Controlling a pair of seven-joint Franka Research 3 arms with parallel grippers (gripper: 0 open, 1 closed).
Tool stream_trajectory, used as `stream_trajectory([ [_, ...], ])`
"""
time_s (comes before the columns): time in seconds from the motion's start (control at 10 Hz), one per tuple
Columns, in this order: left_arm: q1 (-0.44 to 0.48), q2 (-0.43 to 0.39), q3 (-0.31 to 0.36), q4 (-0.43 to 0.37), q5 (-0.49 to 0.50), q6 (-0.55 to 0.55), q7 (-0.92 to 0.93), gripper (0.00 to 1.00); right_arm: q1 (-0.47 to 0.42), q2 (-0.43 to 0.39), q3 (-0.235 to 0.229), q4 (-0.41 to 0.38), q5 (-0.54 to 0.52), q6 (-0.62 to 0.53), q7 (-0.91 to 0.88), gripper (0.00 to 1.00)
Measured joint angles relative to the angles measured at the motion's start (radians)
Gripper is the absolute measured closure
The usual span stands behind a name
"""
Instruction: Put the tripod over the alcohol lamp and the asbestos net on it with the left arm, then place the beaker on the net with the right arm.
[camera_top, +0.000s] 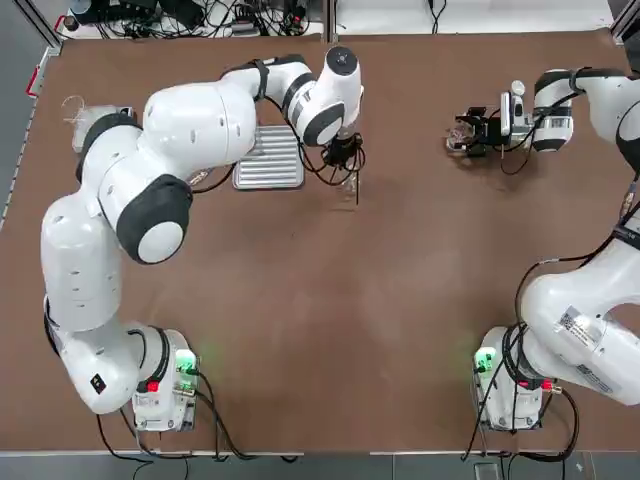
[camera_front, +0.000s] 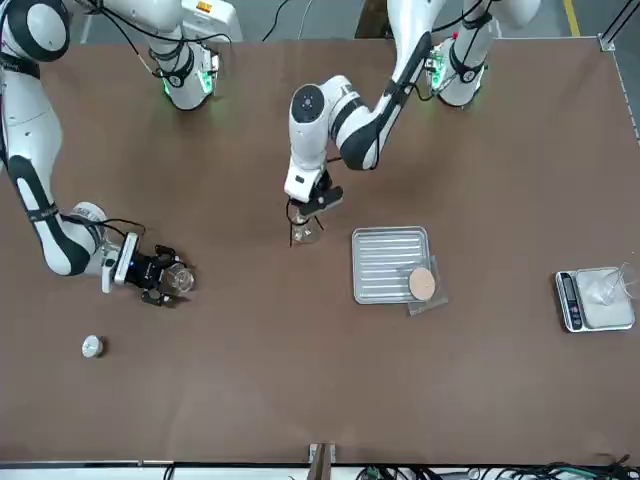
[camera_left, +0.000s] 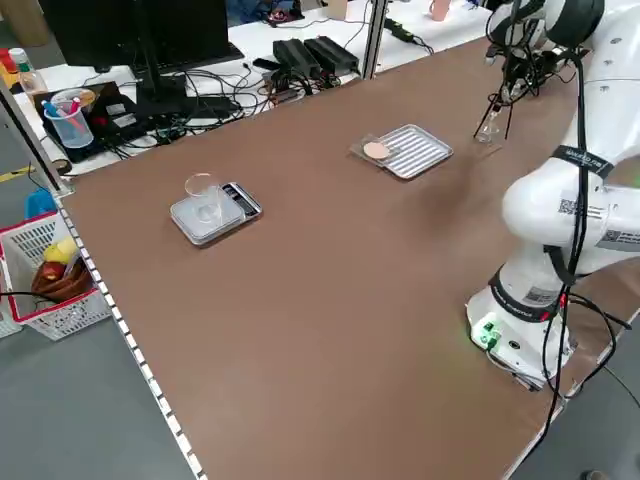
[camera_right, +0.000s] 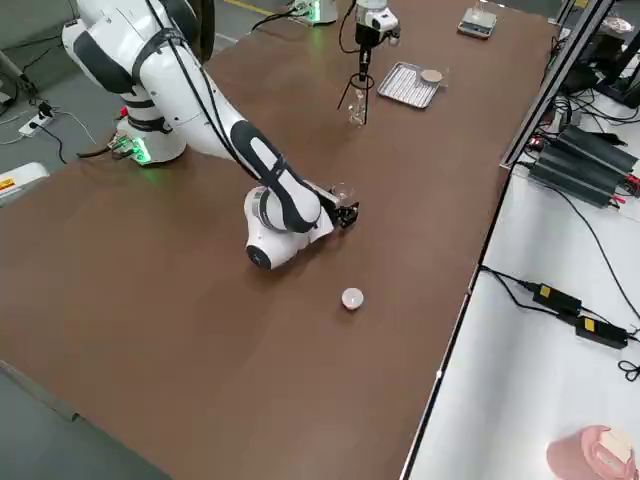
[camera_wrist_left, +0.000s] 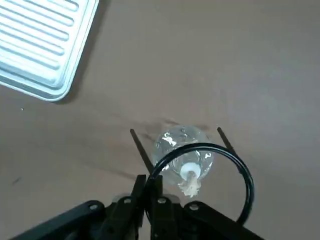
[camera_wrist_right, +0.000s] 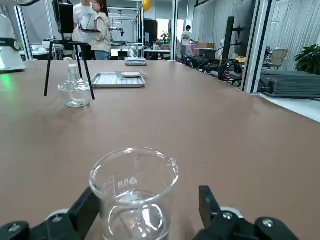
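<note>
The left gripper (camera_front: 304, 208) with the tripod (camera_wrist_left: 200, 172) hangs right above the alcohol lamp (camera_wrist_left: 183, 159), so nothing else fits there. The silver tray (camera_top: 270, 158) sits close beside it. The table (camera_top: 330, 320) middle is wide open. A small white cap lies near the far edge.

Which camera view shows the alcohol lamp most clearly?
The left wrist view: the alcohol lamp fills the centre, its wick seen through the tripod ring. The right wrist view shows it side-on but far off. Top, front and side views show only a tiny glint.
</note>
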Motion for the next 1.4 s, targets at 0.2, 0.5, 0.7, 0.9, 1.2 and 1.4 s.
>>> stream_trajectory([
  [0.2, 0.001, 0.011, 0.001, 0.000, 0.000, 0.013, 0.000, 0.92, 0.000, 0.000, 0.000, 0.000, 0.000, 0.000, 0.000, 0.11],
  [0.5, 0.001, 0.012, 0.001, 0.003, 0.000, 0.019, 0.000, 0.92, 0.000, 0.000, 0.000, 0.000, 0.000, 0.000, 0.000, 0.11],
  [0.7, 0.001, 0.015, 0.001, 0.003, 0.000, 0.041, 0.000, 0.92, 0.000, 0.000, 0.000, 0.000, 0.000, 0.000, 0.000, 0.11],
  [0.9, 0.001, 0.024, 0.001, 0.003, 0.001, 0.047, 0.000, 0.92, 0.000, 0.000, 0.000, 0.000, 0.000, 0.000, 0.000, 0.11],
  [1.2, 0.000, 0.030, 0.001, 0.003, 0.012, 0.049, 0.000, 0.92, 0.000, 0.000, 0.000, 0.000, 0.000, 0.000, 0.000, 0.11],
  [1.4, 0.000, 0.030, 0.001, 0.003, 0.013, 0.049, 0.000, 0.89, 0.000, 0.000, 0.000, 0.000, 0.000, 0.000, 0.000, 0.11],
])
